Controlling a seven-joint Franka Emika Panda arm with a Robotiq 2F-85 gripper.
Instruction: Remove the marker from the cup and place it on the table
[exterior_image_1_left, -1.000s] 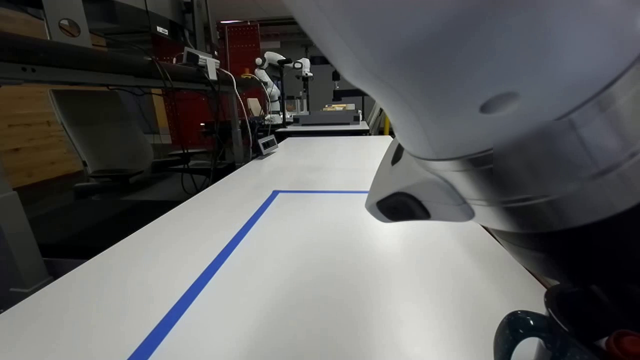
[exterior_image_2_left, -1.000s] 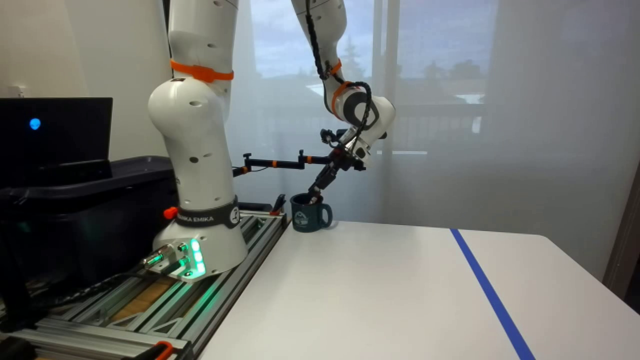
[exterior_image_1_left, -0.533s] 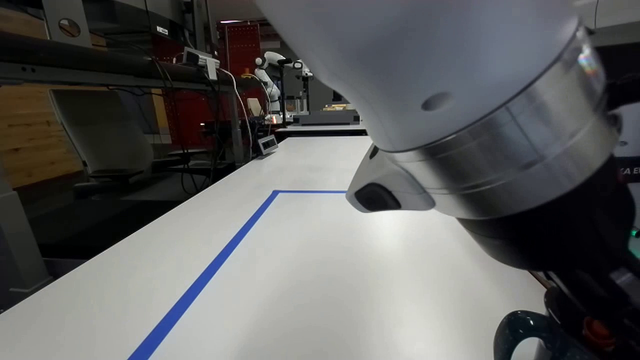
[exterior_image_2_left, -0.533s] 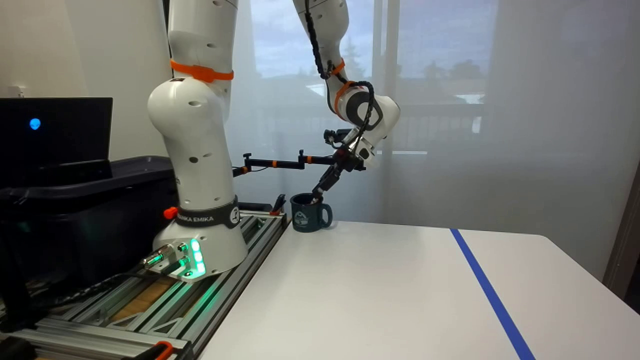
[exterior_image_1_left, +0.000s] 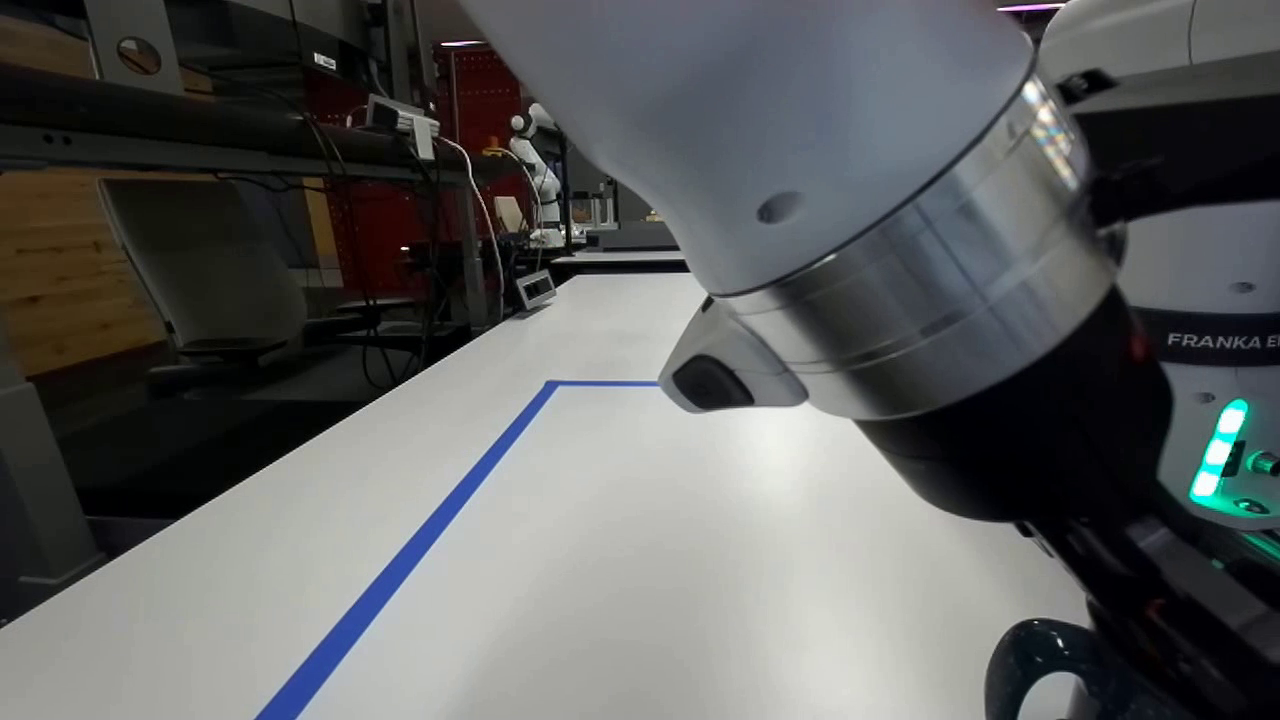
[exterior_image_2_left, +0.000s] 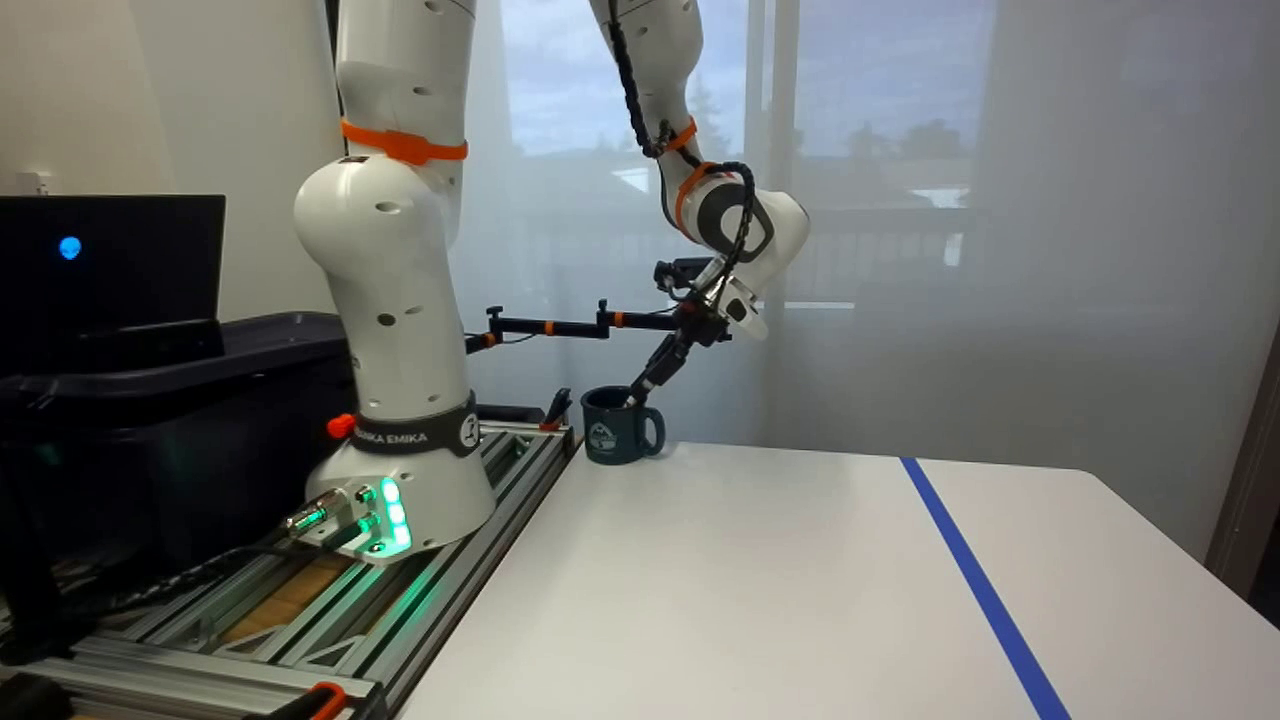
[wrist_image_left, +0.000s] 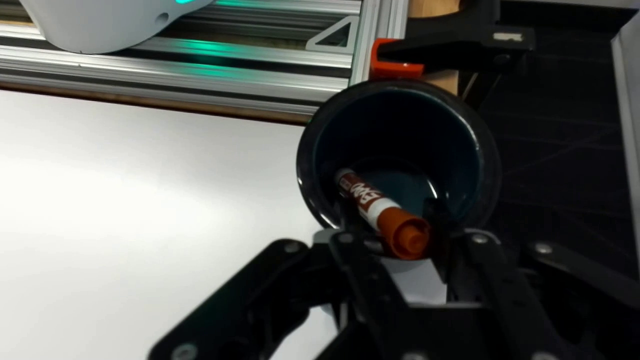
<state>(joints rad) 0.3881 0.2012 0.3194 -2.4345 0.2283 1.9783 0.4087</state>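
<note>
The dark teal cup (exterior_image_2_left: 608, 440) stands upright at the table's corner by the robot base. Its handle (exterior_image_1_left: 1048, 634) shows at the lower right of an exterior view. In the wrist view I look into the cup (wrist_image_left: 400, 112). The marker (wrist_image_left: 367, 197), with a white and brown body and an orange-brown cap, leans inside it, cap up at the rim nearest me. My gripper (wrist_image_left: 392, 211) has its fingers at the cup's mouth, one on each side of the marker, with a gap beside it. The gripper (exterior_image_2_left: 636, 394) tilts into the cup in an exterior view. The marker is mostly hidden there.
The white table (exterior_image_2_left: 780, 570) bears a blue tape line (exterior_image_2_left: 985, 590). A black and orange clamp (wrist_image_left: 450, 50) sits right behind the cup on the metal frame (wrist_image_left: 225, 82). The robot base (exterior_image_2_left: 410, 500) stands left of the cup.
The arm has shifted and tilted gradually, away from the base, the wrist moving right in an exterior view. The fingers stay at the cup's mouth. The cup has not moved.
</note>
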